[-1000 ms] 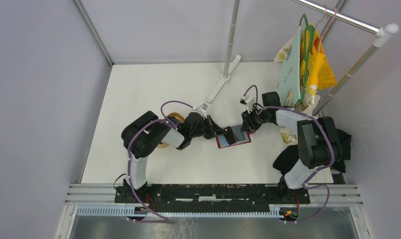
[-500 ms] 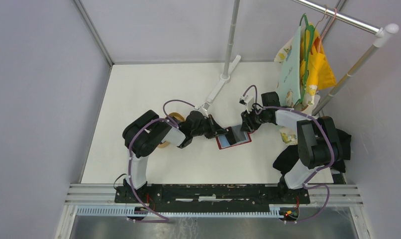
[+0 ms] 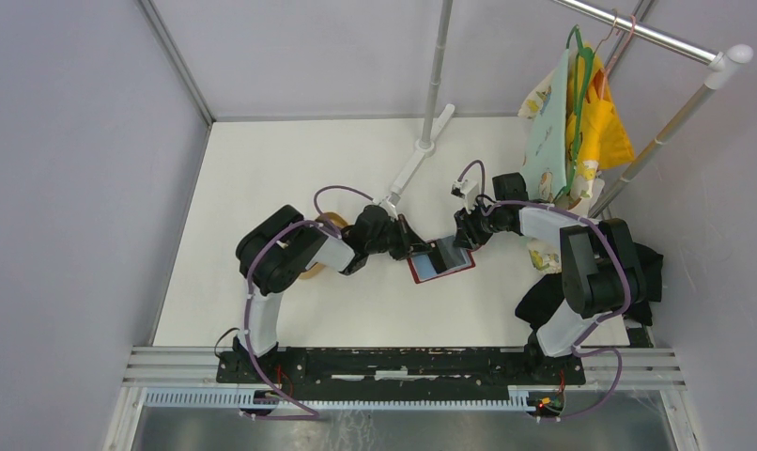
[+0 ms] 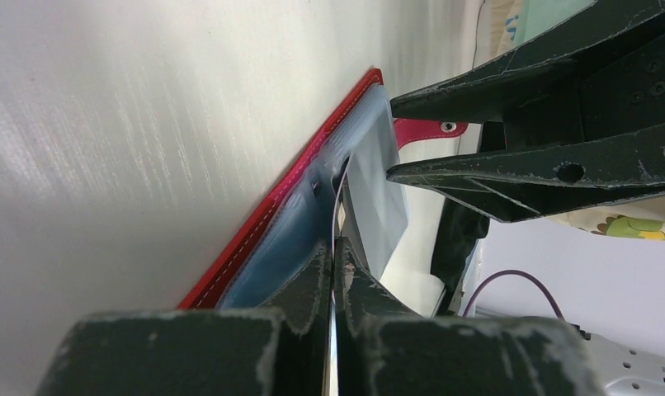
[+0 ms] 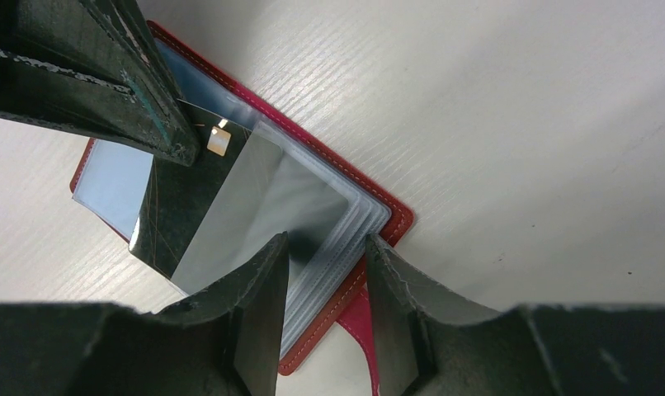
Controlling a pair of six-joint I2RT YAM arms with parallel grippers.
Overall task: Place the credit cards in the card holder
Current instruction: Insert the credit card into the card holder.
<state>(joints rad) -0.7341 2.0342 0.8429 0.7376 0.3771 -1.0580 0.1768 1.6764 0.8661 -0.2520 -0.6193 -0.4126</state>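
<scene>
wrist cameras show what the top view blurs: left tool (image 4: 333, 252) clamps a black card (image 5: 168, 206) tilted into the red holder (image 5: 399, 219); right tool (image 5: 327, 247) parted astride its edge

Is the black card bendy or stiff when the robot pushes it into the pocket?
Probably stiff: the black card looks flat and straight though the left gripper pinches just one edge. Thin as it is, it is likely light. Its shiny face may slide easily in the clear pockets of the card holder.
</scene>
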